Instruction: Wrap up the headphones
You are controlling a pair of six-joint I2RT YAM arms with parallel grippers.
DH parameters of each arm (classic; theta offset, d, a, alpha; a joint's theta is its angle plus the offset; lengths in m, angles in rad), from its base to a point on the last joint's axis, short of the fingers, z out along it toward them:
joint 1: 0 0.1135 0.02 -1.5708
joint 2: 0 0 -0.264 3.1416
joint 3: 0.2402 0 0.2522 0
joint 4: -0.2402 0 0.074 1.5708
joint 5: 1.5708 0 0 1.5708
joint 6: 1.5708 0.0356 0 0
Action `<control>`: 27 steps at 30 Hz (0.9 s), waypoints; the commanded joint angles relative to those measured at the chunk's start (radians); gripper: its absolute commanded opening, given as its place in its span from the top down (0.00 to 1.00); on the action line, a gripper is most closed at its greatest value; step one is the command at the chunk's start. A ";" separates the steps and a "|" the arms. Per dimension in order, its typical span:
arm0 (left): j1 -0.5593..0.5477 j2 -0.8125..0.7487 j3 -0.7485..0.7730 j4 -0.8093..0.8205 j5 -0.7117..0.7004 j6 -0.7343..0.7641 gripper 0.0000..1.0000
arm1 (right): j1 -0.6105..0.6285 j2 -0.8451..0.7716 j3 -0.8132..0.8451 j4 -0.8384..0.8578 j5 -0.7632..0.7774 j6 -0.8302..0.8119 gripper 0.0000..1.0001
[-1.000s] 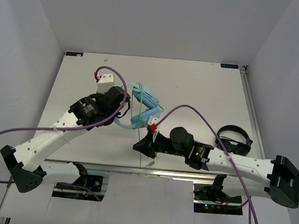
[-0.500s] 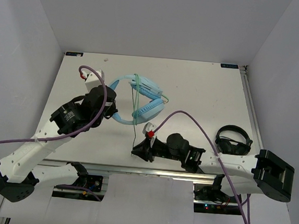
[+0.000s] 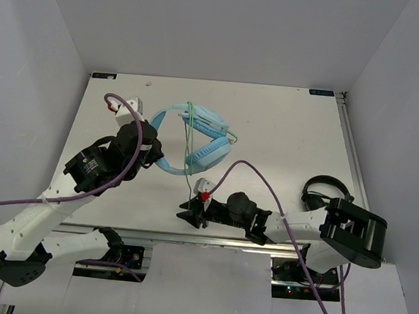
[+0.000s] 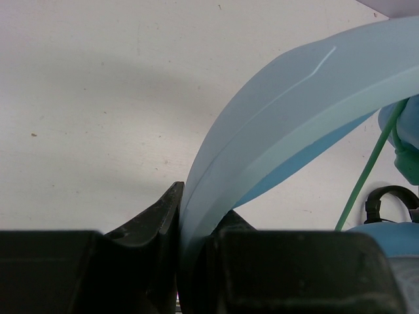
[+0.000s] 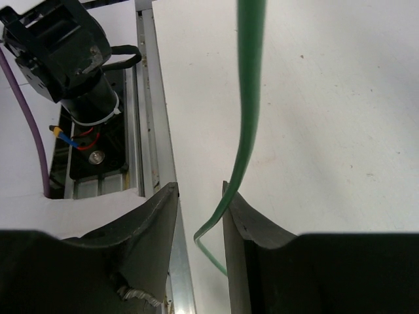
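Note:
The light blue headphones [image 3: 208, 151] are held up above the table's middle, headband arching to the left. My left gripper [image 3: 156, 154] is shut on the wide headband [image 4: 275, 118], which fills the gap between its jaws [image 4: 196, 203]. The thin pale green cable [image 3: 187, 177] runs from the headphones towards the near edge. My right gripper [image 3: 187, 215] sits at the cable's lower end near the front edge. In the right wrist view the cable [image 5: 249, 98] passes between the jaws [image 5: 200, 196], which stand apart. It leans on the right finger [image 5: 245, 216], and its end bends back below.
Black headphones [image 3: 326, 197] lie at the right side of the table, by the right arm. An aluminium rail [image 3: 209, 239] runs along the near edge, also seen in the right wrist view [image 5: 150, 98]. White walls stand on three sides.
My left gripper has raised the headphones a little, turning them. My right gripper has slid down the cable towards the near edge.

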 commanded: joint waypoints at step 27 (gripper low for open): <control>0.003 -0.190 0.000 0.197 0.516 0.162 1.00 | -0.137 0.123 -0.105 0.366 0.032 -0.035 0.92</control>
